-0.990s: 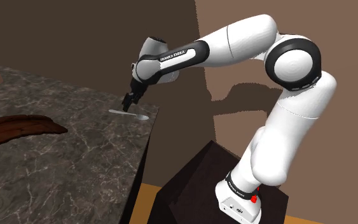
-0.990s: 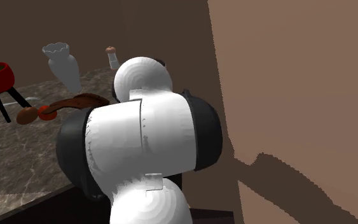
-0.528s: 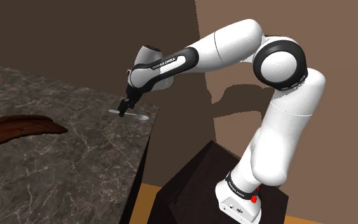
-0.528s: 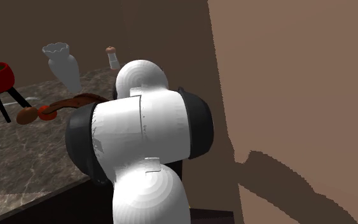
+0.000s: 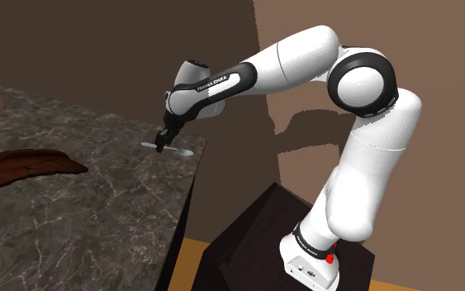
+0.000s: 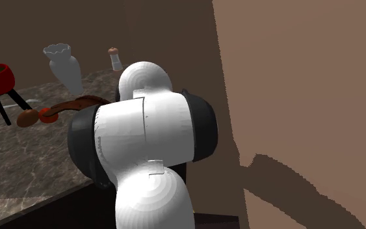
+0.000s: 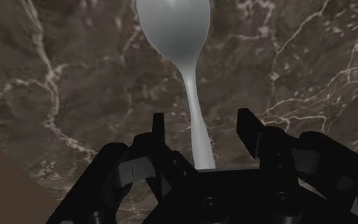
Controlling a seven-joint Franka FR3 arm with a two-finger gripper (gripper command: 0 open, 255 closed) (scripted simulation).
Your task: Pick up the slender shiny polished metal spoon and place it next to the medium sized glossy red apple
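Spoon (image 7: 184, 60) flat on dark veined counter (image 7: 311, 57), jaws apart astride its handle

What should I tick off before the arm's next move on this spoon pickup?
1. Open gripper: ok, its fingers stand apart.
2. Handle of the spoon lined up: ok, it runs between the fingers, roughly centred.
3. Grip made: not ok, a gap shows on each side of the handle.
4. Fingertips low enough to close on the handle: cannot tell.
5. Spoon resting safely on the counter: ok, it lies flat, though near the counter's corner in the shoulder view.
6. Free spot beside the apple: cannot tell, a brown curved piece lies close to it.
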